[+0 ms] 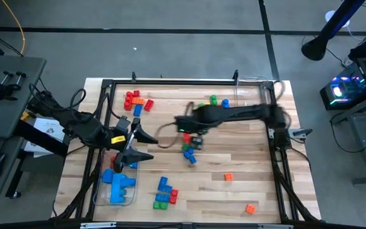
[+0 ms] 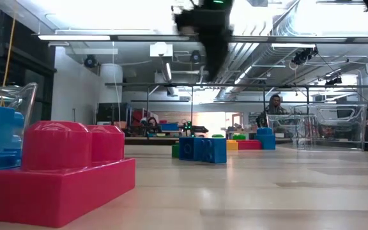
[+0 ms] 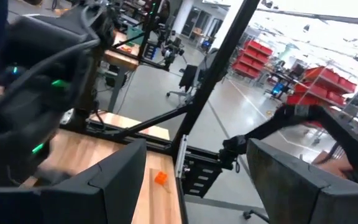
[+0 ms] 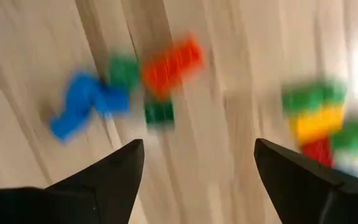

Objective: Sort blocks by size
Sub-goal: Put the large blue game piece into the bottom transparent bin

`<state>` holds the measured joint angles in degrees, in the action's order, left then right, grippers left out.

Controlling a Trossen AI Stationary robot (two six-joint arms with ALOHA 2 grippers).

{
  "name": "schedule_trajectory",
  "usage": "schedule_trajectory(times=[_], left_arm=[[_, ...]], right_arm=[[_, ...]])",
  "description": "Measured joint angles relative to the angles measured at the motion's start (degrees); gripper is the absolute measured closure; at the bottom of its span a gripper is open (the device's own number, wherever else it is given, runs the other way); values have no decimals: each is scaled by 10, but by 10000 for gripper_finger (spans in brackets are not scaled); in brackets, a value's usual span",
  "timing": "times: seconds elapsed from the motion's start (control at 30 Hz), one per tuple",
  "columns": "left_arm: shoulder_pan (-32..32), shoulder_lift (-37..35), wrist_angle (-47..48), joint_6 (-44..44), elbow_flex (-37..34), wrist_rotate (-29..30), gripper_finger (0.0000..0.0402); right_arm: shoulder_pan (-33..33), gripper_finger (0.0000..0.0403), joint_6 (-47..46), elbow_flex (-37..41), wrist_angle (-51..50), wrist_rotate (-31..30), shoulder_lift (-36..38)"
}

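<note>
Red bricks [image 2: 62, 172] loom nearest on the wooden tabletop [image 1: 234, 191], with loose blocks [image 1: 190, 152] scattered mid-table. Above that cluster hovers the right pincer [image 1: 192, 141], fingers spread and empty, seemingly between picks; next it must descend squarely over one block. Off to the side, the left pincer [image 1: 134, 147] waits released over a clear tub [image 1: 100, 191] holding blue bricks [image 1: 118, 186].
</note>
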<state>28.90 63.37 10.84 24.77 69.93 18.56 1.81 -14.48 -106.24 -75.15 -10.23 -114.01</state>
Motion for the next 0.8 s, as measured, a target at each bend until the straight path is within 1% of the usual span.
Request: schedule_trajectory(times=[0.1,0.13,0.2,0.3,0.33,0.37,0.4,0.47,0.53,0.63,0.7,0.8], left_arm=[[0,0,13,0,0,1,135],[0,0,17,0,0,2,135],[-7,2,22,-3,0,22,135],[-36,8,15,-29,0,76,135],[-55,13,10,-32,0,77,135],[-82,17,2,-29,0,66,135],[-110,23,-2,-19,0,44,135],[-169,42,-17,14,0,-20,135],[-225,69,-30,31,0,-84,135],[-286,115,-51,46,0,-141,135],[-314,141,-54,64,0,-160,135],[-339,172,-64,104,0,-183,135]], right_arm=[[5,103,-89,174,15,4,125],[5,103,-134,227,14,3,175],[5,103,-250,318,20,2,272],[-7,103,-443,410,52,-9,393],[-14,103,-481,429,69,-15,424],[-21,103,-499,443,85,-23,450],[-32,103,-506,451,97,-33,467],[-59,103,-498,456,125,-44,481],[-97,103,-441,449,158,-45,472],[-159,103,-351,411,205,-42,429],[-201,103,-292,382,212,-27,386],[-264,103,-202,342,208,5,307]])
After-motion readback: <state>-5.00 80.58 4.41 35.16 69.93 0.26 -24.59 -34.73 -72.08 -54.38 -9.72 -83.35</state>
